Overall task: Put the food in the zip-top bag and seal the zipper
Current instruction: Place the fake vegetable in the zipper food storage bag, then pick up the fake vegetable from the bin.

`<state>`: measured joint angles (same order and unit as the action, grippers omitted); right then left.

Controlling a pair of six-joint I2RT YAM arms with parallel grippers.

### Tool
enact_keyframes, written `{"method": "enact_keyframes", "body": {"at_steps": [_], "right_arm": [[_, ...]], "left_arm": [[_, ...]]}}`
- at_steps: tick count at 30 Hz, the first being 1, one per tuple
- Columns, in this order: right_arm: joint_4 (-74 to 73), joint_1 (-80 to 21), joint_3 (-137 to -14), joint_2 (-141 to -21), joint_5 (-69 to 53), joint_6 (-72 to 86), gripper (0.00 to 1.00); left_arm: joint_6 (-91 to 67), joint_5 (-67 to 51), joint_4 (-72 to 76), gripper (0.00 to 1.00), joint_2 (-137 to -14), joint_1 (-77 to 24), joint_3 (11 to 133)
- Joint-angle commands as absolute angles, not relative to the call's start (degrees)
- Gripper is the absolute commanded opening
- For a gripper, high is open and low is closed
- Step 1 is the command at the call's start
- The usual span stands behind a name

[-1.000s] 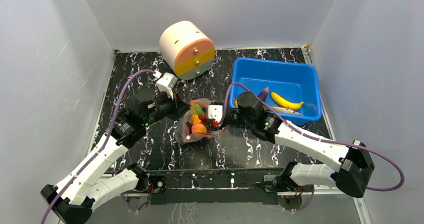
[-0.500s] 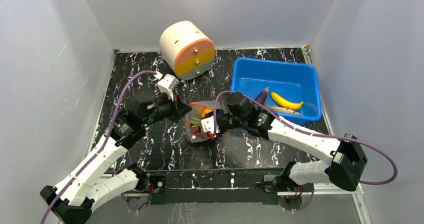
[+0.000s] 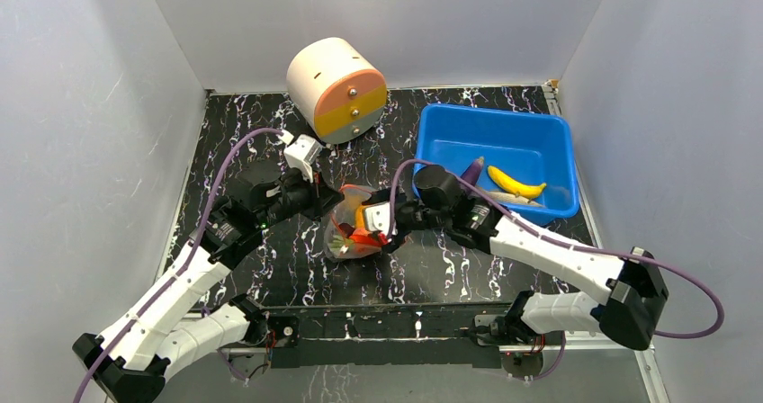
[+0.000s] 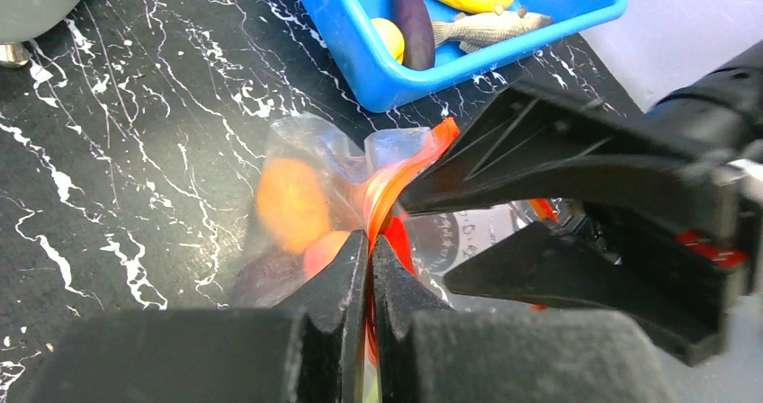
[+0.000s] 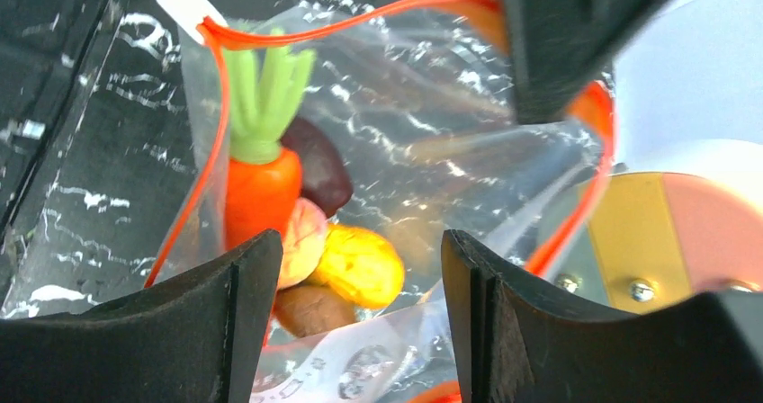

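Note:
The zip-top bag (image 3: 353, 234) lies between my two grippers, mouth open, and also shows in the right wrist view (image 5: 432, 124). Inside are an orange carrot (image 5: 261, 187), a yellow round piece (image 5: 358, 264), a brown piece (image 5: 310, 308) and a dark purple piece (image 5: 319, 165). My left gripper (image 3: 331, 207) is shut on the red-orange zipper (image 4: 396, 178) at the bag's rim, as its own view (image 4: 370, 238) shows. My right gripper (image 3: 378, 228) is open and empty at the bag's mouth (image 5: 358, 241). The pale pull tab (image 5: 187, 4) sits at the zipper's end.
A blue bin (image 3: 504, 124) at the back right holds a yellow banana (image 3: 516, 183), a purple eggplant (image 3: 472, 168) and a grey fish. A cream-and-orange cylinder (image 3: 336, 89) lies at the back centre. White walls enclose the table.
My right gripper stayed at the bag's mouth. The bag shifted and its mouth turned toward the right gripper. My left gripper kept its hold.

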<state>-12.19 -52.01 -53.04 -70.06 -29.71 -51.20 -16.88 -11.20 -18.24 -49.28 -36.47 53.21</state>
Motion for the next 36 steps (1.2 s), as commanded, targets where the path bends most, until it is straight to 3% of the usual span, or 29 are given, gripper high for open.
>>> {"method": "enact_keyframes", "body": {"at_steps": [1, 8, 18, 27, 36], "right_arm": [[-1.74, -52.11, -52.98, -64.71, -28.85, -43.10, 0.64], [6.69, -52.11, -54.62, -62.35, -18.91, -18.27, 0.64], [-8.37, -50.47, -69.69, -73.72, 10.67, 4.85, 0.66], [-13.98, -33.15, -71.18, -76.89, 5.97, 17.68, 0.64], [-17.52, -20.57, -69.78, -78.67, 9.11, 17.46, 0.66]], "left_arm": [[-15.49, -9.68, -17.76, 0.00, -47.68, -36.13, 52.88], [-13.50, -7.65, -18.07, 0.00, -46.95, -36.15, 51.13], [-11.45, -10.10, -16.44, 0.00, -44.99, -36.12, 48.97], [-10.43, -14.67, -15.20, 0.00, -41.78, -36.12, 45.99], [-8.44, -17.46, -12.44, 0.00, -39.35, -36.08, 40.52]]}}
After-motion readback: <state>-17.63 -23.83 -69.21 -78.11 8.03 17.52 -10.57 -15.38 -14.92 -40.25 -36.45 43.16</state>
